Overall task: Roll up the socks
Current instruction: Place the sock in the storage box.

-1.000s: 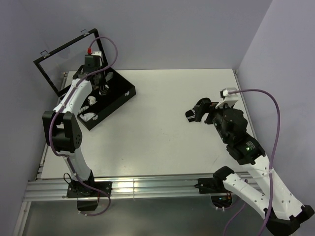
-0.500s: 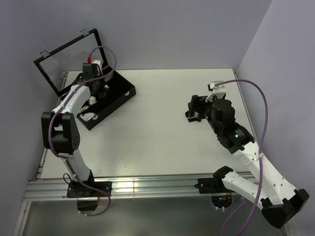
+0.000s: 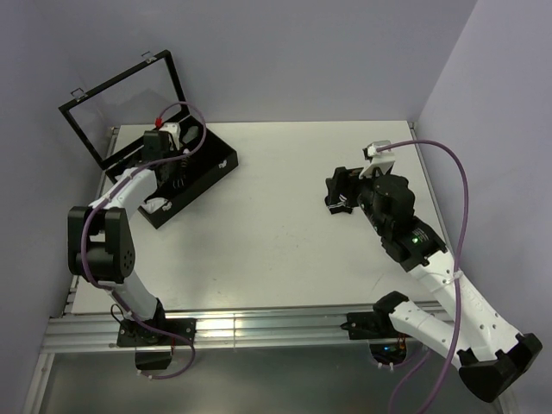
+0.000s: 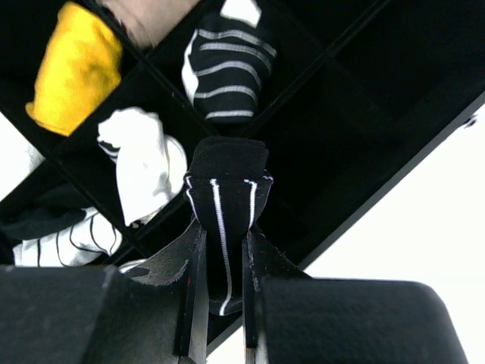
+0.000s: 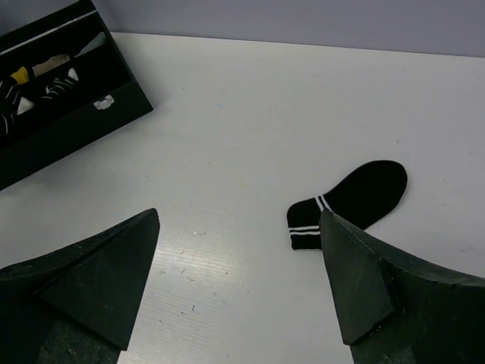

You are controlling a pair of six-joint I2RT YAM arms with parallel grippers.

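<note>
1. Left gripper [image 4: 224, 239]: jaws clamped on a bunched black sock [image 4: 227, 186]; its thin white stripes run down between the fingers.
2. The bunched black sock sits over the black divided box [image 4: 364, 121], above a partition; contact with the box cannot be told.
3. Nearby compartments hold a yellow bundle [image 4: 76, 68], a white bundle [image 4: 144, 163] and a black-and-white striped bundle [image 4: 227, 72].
4. Right gripper [image 5: 239, 214]: jaws wide apart, nothing between them; raised over the white table [image 5: 227, 114].
5. A flat black sock [image 5: 356, 193] lies alone on the table, white stripes at the cuff; well apart from the box; below the right gripper, untouched.
</note>
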